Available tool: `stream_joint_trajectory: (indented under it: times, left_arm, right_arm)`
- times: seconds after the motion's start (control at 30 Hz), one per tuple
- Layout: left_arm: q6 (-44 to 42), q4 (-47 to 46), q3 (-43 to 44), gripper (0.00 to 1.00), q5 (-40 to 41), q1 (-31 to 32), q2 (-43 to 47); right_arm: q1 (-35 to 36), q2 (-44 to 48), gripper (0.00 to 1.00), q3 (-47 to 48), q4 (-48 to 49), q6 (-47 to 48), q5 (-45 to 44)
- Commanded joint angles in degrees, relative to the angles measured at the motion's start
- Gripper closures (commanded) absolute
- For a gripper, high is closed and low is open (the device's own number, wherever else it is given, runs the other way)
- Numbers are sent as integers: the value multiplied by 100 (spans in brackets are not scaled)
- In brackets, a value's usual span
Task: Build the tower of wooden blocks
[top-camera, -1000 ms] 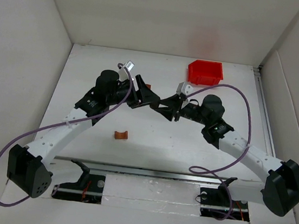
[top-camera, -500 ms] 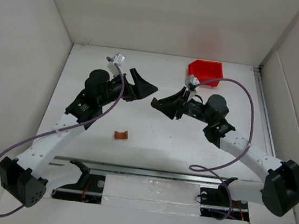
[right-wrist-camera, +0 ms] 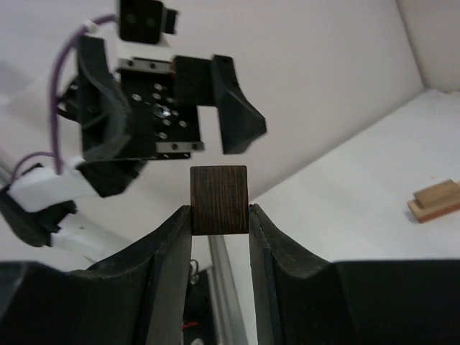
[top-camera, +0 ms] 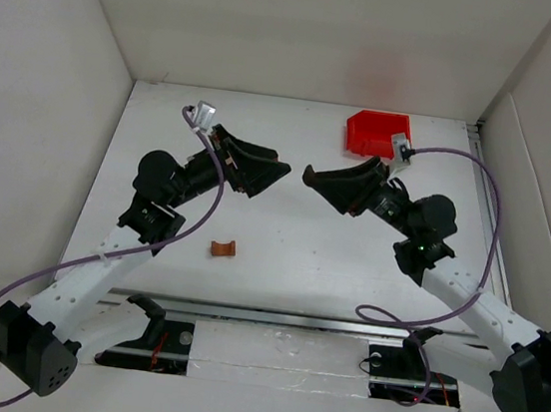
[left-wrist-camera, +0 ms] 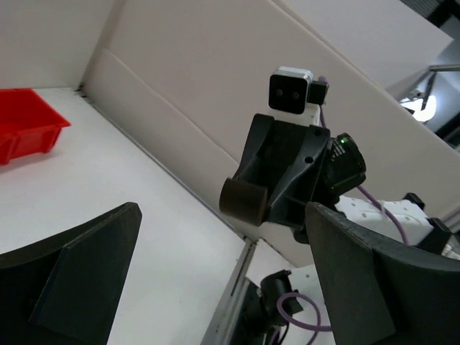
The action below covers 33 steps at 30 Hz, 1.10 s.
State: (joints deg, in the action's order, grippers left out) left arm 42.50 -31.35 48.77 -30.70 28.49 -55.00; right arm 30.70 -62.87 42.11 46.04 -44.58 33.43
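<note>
Our right gripper clamps a dark brown wooden cube between its two fingers, high above the white table. Our left gripper stands wide and empty, facing it. A reddish-brown wooden arch block lies apart. We judge the cube should go down slowly and level onto the tan wooden piece, and be released only once it sits flat.

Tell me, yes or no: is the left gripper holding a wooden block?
No: the left gripper stands wide open, with nothing held between its jaws.
</note>
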Motion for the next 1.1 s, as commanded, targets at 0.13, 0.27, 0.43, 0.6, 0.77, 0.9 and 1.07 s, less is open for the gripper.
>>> stream_joint_trajectory:
  times: [0.13, 0.27, 0.43, 0.6, 0.77, 0.9, 1.07]
  left_arm:
    - [1180, -2339, -237, 14, -998, 16, -10]
    - [1199, -2577, -114, 24, -1175, 16, -46]
    - [1085, -2552, -96, 45, -1254, 16, -45]
    - [1059, -2542, -175, 48, -1246, 16, -90]
    - [936, -2428, -210, 45, -1175, 16, -2]
    - [804, -2393, -158, 39, -1272, 16, 25]
    - [593, -2261, -175, 38, -1219, 16, 86]
  right_arm:
    - [-20, 100, 100, 104, 1687, -806, -100]
    - [58, -94, 100, 157, 2111, -1211, -293]
    - [278, -111, 100, 368, 1962, -1018, -574]
    - [481, -287, 100, 729, 1926, -921, -574]
    - [604, -428, 100, 816, 1944, -859, -610]
    - [709, -586, 100, 860, 2111, -947, -610]
    - [920, -674, 100, 1019, 1953, -843, -609]
